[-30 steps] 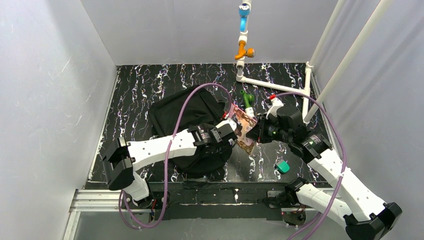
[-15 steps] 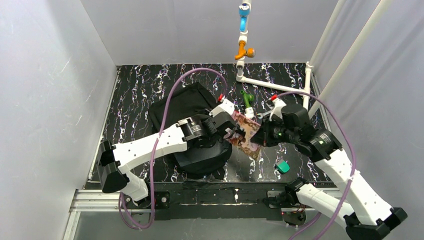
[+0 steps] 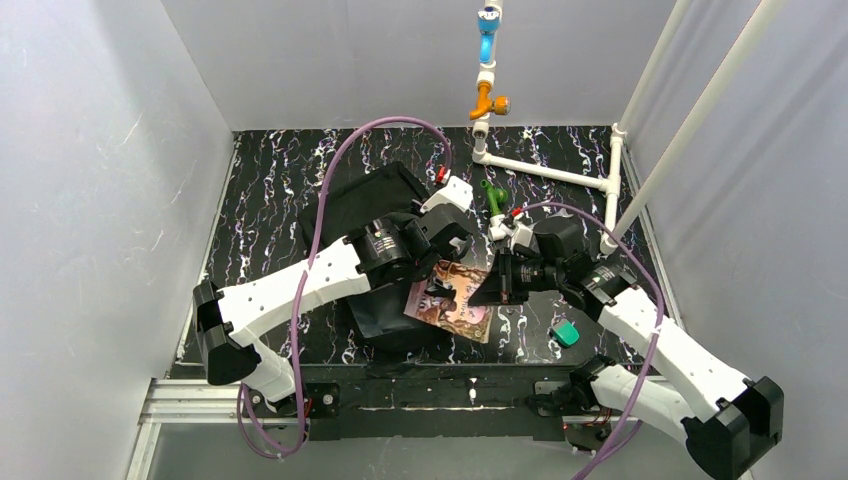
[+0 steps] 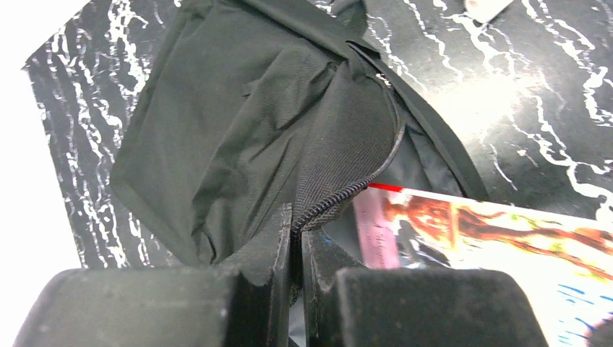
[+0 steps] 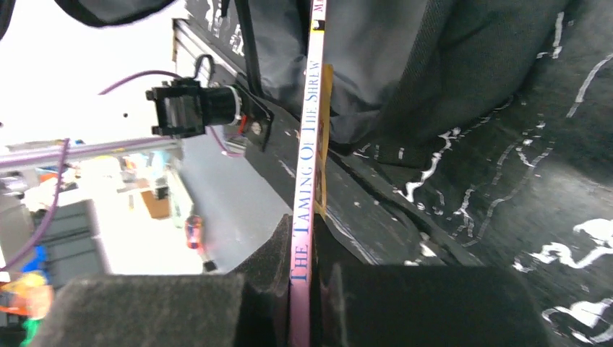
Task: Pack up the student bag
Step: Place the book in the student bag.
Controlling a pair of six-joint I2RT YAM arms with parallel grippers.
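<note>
**Step in hand:** loading a book into the bag, judged as mid-insertion. One arm holds the mouth open while the other presents the book.

**Student bag** (image 3: 352,203): large, black, soft fabric. It lies slumped and creased on the bench (image 3: 265,180), left of centre and partly under the left arm. Its mouth faces the right arm. In the left wrist view the bag (image 4: 231,116) shows a lifted flap with a zip edge (image 4: 340,199) and a grey lining behind it.

**Left end effector** (image 4: 298,231): fingers pressed narrow, pinching the zip edge and raising it off the bag's body.

**Right end effector** (image 5: 303,249): clamped on a thin book (image 5: 309,137), spine toward the camera, titled "The Taming of the Shrew". From above, the book (image 3: 450,300) sits tilted over the bag's near right corner. Its far end is at the opening, with its pink-bordered cover (image 4: 499,231) just beside the lifted flap. Whether any of it is already inside cannot be told.

**Next move, as judged:** slide the book edge-first under the raised flap, keeping it flat to the lining so the corner does not snag the zip. Release only once it is well in.

**Also present:** small green block (image 3: 566,333), well apart on the right.
</note>
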